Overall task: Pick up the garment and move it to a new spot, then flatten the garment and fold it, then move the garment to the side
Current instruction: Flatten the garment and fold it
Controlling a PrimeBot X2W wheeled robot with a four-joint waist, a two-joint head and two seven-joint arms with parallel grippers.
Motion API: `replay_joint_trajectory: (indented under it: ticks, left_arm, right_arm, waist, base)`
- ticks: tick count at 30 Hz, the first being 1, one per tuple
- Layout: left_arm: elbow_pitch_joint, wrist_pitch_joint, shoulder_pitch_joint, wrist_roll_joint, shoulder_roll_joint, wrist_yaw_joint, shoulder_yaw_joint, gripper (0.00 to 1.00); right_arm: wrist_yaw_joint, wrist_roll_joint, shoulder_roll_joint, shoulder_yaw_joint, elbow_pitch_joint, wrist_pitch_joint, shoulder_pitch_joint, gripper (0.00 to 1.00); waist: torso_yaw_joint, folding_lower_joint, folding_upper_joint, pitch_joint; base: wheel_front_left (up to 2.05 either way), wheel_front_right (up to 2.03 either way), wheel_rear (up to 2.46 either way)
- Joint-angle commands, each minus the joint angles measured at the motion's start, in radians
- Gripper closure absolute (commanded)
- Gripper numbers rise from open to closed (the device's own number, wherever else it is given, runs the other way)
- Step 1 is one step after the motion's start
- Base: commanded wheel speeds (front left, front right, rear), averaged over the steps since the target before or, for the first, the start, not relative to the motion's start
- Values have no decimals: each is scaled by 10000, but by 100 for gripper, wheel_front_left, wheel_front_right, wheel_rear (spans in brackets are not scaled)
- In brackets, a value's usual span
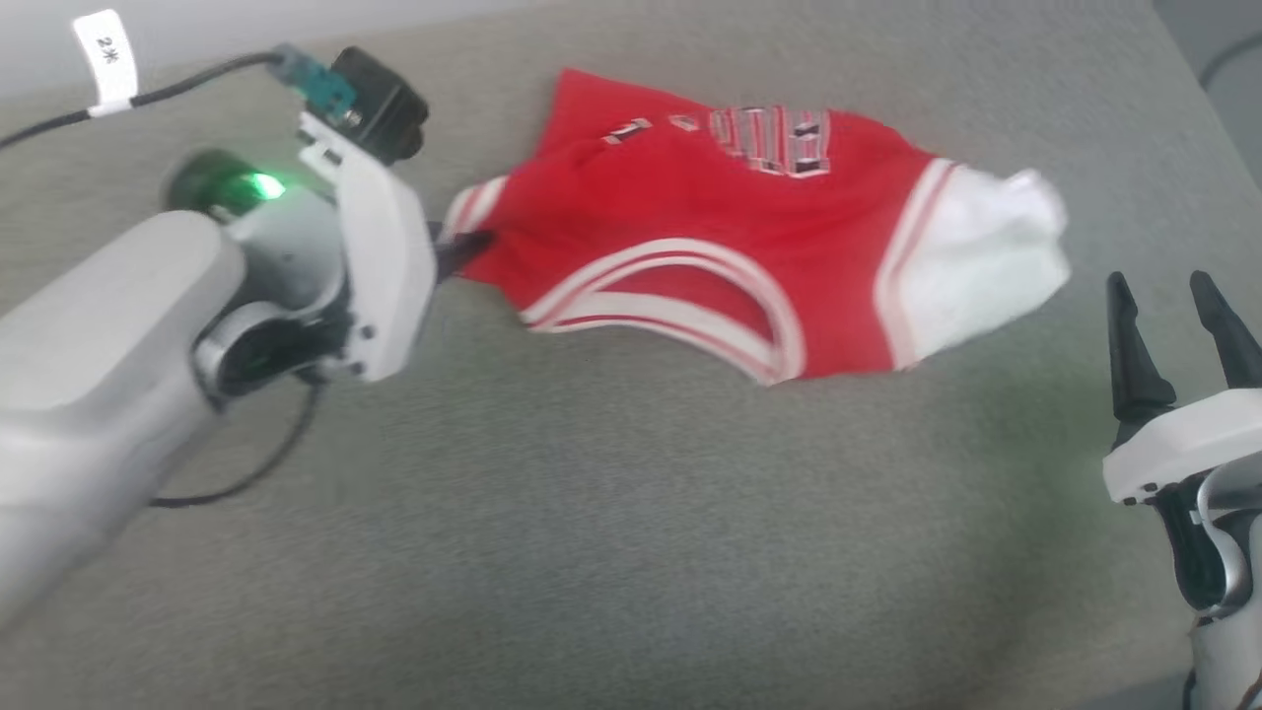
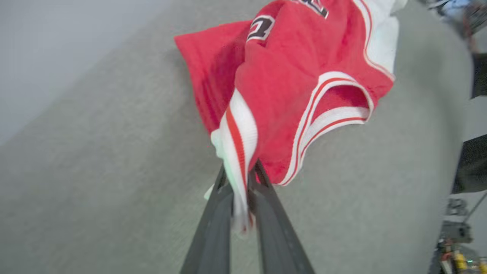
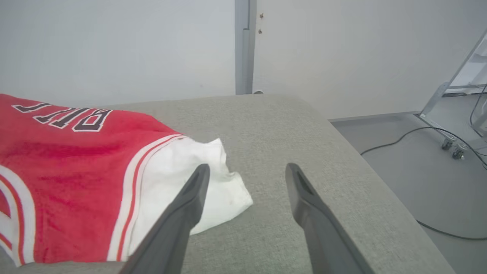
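Near right: right gripper (image 1: 1156, 286), fingers pointing to the far side, jaws spread wide with nothing between them. Sits near the white end of the garment (image 1: 690, 207), apart from the cloth.

Near left: pale forearm of the left arm, green light (image 1: 251, 185) lit at the wrist. Reaches rightward to the left gripper (image 1: 471, 245), jaws closed tight on the white-and-red striped trim at the garment's left end. In left wrist view, trim bunched and drawn down between the two fingers (image 2: 213, 213).

Middle, towards far: red jersey, crumpled on a grey fabric-covered surface (image 1: 592, 513). Lies lengthwise, left to right. Striped armhole curve on the near side. White inner fabric turned out at the right end, resting on the surface. Black, white-outlined lettering along the far edge, partly creased and blurred.

Far left: tagged cable (image 1: 104, 54), black with a white label.

Beyond the surface, in right wrist view: pale wall, grey floor (image 3: 399, 171) at right, floor cable (image 3: 380, 144) trailing across it
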Motion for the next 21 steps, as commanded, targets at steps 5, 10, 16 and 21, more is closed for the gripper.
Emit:
replay_joint_trajectory:
  ticks: [5,10,16,21]
  left_arm:
    - [-270,-459,-304,1658,603,-14,-1165,100]
    - [-630,-425,222,2450,406,-14,-1823,100]
    - [-1008,-714,989,1764,-598,-14,-1965,100]
    - [-1240,-775,1271,1034,-965,-13,-2012,88]
  right_arm:
    - [1,-56,-20,29,-314,222,202,0]
    - [1,-29,69,48,-485,324,297,0]
    - [1,13,177,54,-543,329,321,0]
    - [1,-28,286,53,-490,268,237,0]
  waist:
    - [453,0,-1,-279]
    - [384,0,-1,-109]
    - [236,0,-1,140]
    - [180,0,-1,235]
  base:
    - [0,0,0]
    - [0,0,0]
    - [0,0,0]
    - [0,0,0]
